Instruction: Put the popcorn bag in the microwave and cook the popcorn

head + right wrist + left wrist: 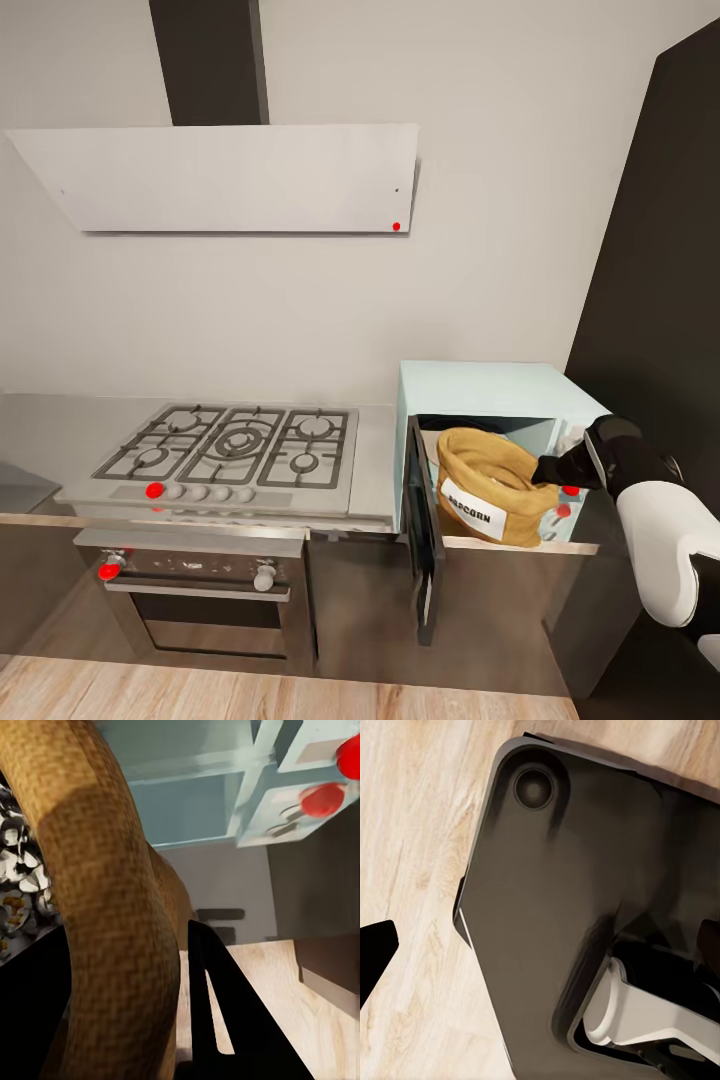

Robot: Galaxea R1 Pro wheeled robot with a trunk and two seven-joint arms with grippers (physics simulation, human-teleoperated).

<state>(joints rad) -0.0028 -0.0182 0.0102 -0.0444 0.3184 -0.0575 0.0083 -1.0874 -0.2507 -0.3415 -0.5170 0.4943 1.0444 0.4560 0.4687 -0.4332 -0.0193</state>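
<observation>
Head view: the microwave (500,392) sits on the countertop (60,425) right of the hob (235,445), door (424,530) swung open. The popcorn bag (488,485) stands in the opening, label outward. The right gripper (552,470) is at the bag's rim.

Left wrist view: dark robot base (570,907) over wood floor (412,832); two dark fingertips show, pincer open.

Right wrist view: the right gripper (142,1005) pinches the bag's rolled rim (112,907) between its fingers; popcorn (19,877) shows inside the bag.
</observation>
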